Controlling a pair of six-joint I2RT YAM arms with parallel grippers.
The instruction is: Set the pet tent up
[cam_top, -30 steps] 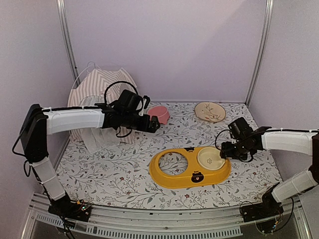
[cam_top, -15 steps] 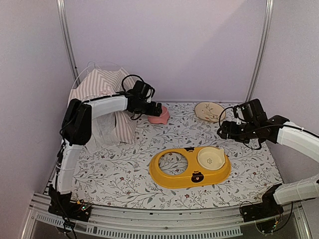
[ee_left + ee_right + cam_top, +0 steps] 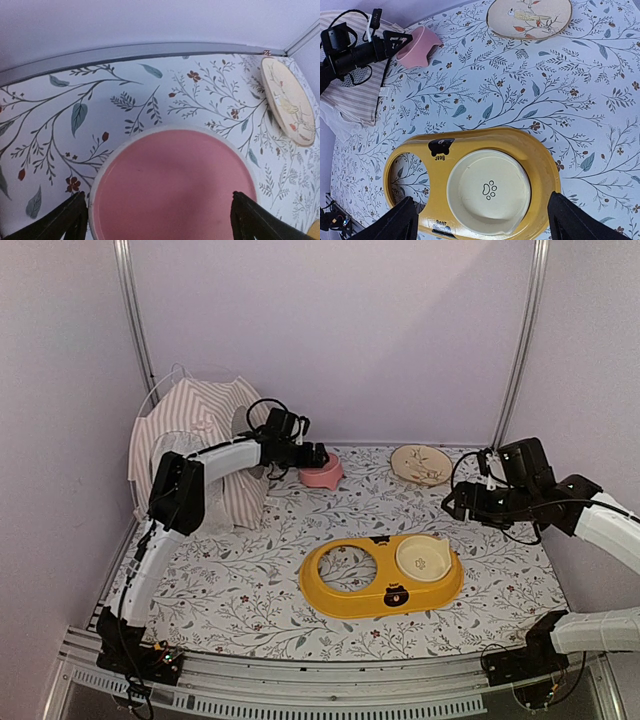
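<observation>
The pet tent [image 3: 195, 425] is a slumped heap of pink-and-white striped fabric with thin white poles in the back left corner; its striped edge [image 3: 355, 95] also shows in the right wrist view. My left gripper [image 3: 318, 455] reaches past the tent and hangs open just above a pink bowl [image 3: 324, 474]. In the left wrist view its fingertips [image 3: 70, 222] flank that pink bowl [image 3: 175, 185] with nothing held. My right gripper [image 3: 452, 502] hovers open on the right side, well away from the tent, near the cream bowl [image 3: 489, 190].
A yellow two-hole feeder [image 3: 345, 590] lies in the middle front, with the cream paw-print bowl [image 3: 422, 558] in its right hole. A round bird-painted plate [image 3: 420, 464] lies at the back right. Walls and metal posts close the back and sides.
My left arm swung back from in front of the tent to the pink bowl. My right gripper lifted off the cream bowl and opened wider. The tent fabric shifted.
</observation>
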